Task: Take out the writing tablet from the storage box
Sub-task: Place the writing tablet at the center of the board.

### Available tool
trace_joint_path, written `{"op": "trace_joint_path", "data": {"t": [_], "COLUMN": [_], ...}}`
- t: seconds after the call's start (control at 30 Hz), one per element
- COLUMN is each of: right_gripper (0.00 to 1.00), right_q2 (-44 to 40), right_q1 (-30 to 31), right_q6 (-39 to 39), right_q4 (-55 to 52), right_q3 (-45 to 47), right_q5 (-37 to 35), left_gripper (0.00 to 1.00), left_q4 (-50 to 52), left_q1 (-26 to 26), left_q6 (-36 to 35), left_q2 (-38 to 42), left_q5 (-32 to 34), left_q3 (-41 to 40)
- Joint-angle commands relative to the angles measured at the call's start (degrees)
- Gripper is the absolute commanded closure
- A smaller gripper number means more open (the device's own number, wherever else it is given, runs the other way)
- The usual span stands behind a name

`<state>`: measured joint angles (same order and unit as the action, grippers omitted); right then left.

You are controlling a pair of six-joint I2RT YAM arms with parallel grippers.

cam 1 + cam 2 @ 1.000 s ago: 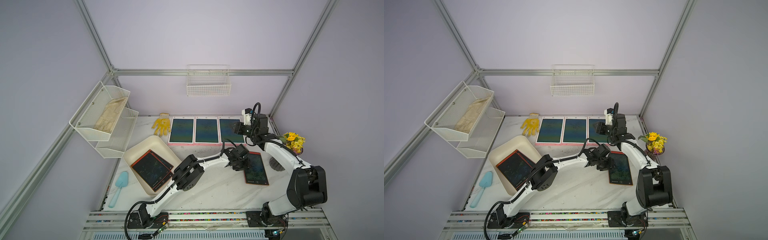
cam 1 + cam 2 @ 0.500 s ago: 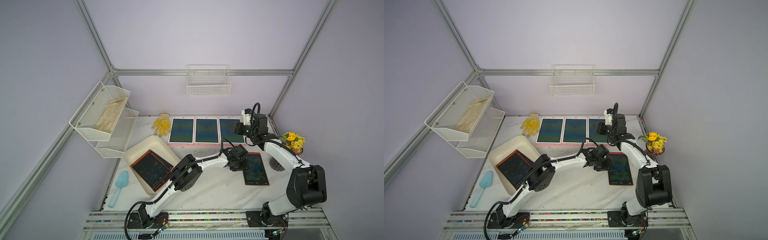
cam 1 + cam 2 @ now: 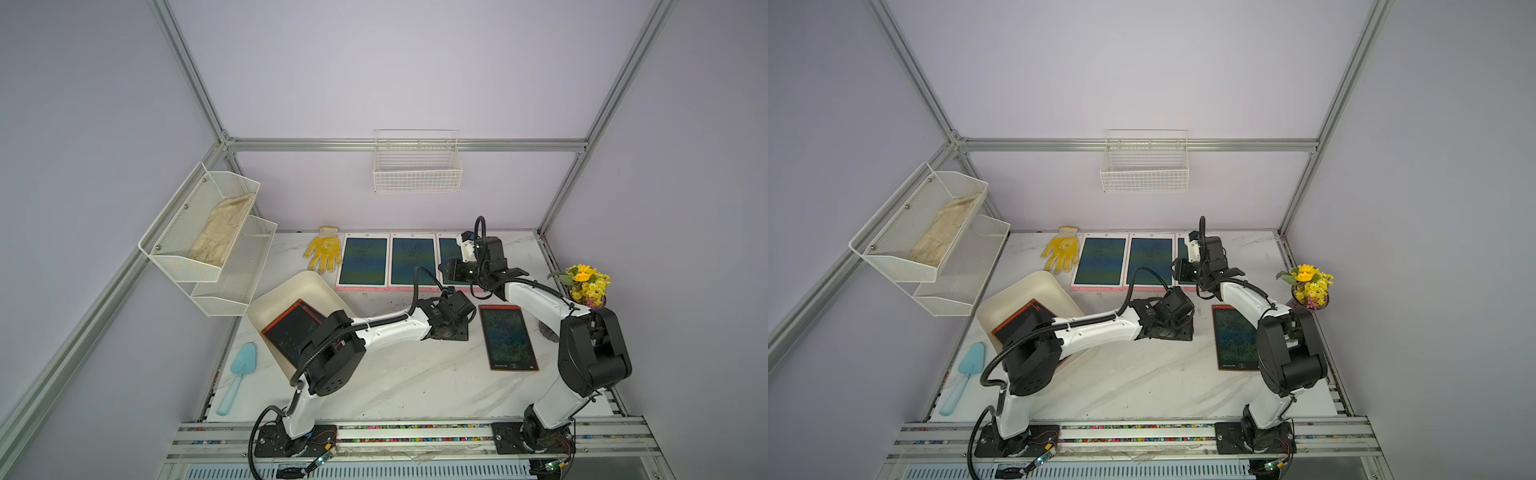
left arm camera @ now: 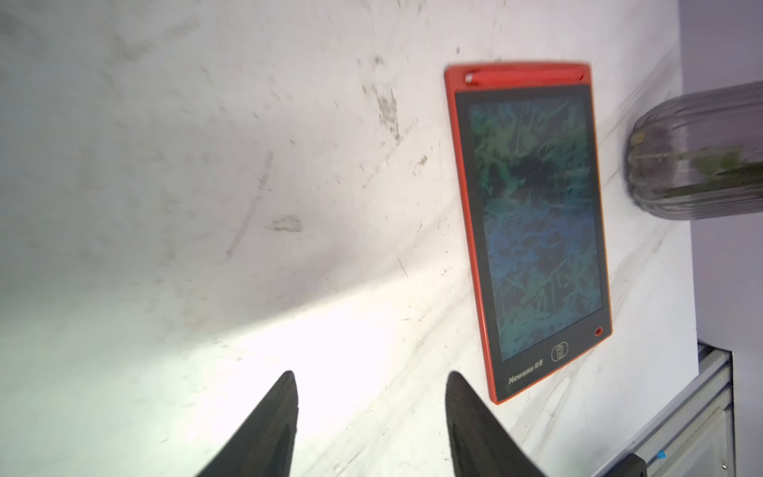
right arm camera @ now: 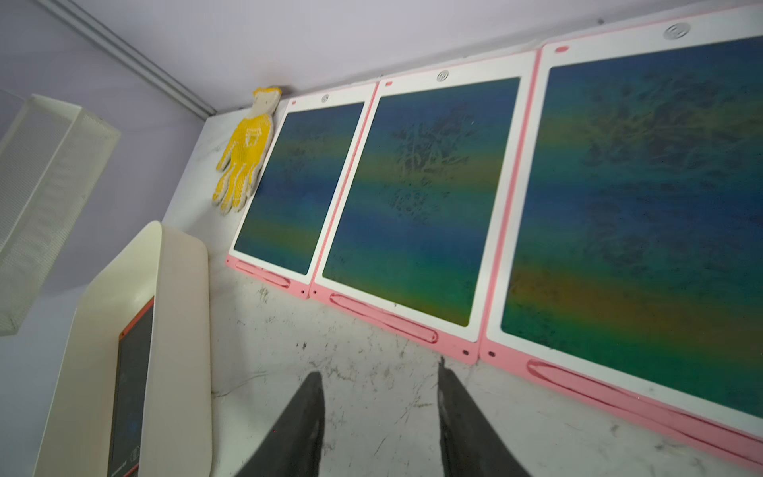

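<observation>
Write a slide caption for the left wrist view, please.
Open left claw over the marble table, beside a red tablet lying flat, screen up.

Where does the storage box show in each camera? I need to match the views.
Top view: box left of centre, partly behind the left arm.
Top view: same spot, more hidden by that arm.
Left wrist: not in it.
Right wrist: cream wall beside the pink tablets, red tablet inside.
Landmark: yellow glove, just past the box's far corner in all three.
</observation>
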<state>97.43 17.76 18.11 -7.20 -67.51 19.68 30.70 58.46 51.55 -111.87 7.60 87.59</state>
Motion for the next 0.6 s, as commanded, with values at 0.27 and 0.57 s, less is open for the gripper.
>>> {"op": "trace_joint_path", "data": {"t": [0.27, 0.57], "right_gripper": [0.54, 0.55], "right_q2": [11.17, 24.41], "right_q1": [13.65, 24.38], "right_q6": [5.03, 2.9], "right_q4": [2.04, -1.32], "right_q3": [-13.42, -30.01], "right_q5": [-0.13, 0.62], "left_gripper": [0.38, 0.34], "left_q4": [7.63, 12.53], "left_q1": [-13.52, -32.75], "left_q6": [1.11, 0.96], "left_q2": [23.98, 41.5], "left_q5": [13.43, 10.25], "left_q3": [-17.46, -32.48]}}
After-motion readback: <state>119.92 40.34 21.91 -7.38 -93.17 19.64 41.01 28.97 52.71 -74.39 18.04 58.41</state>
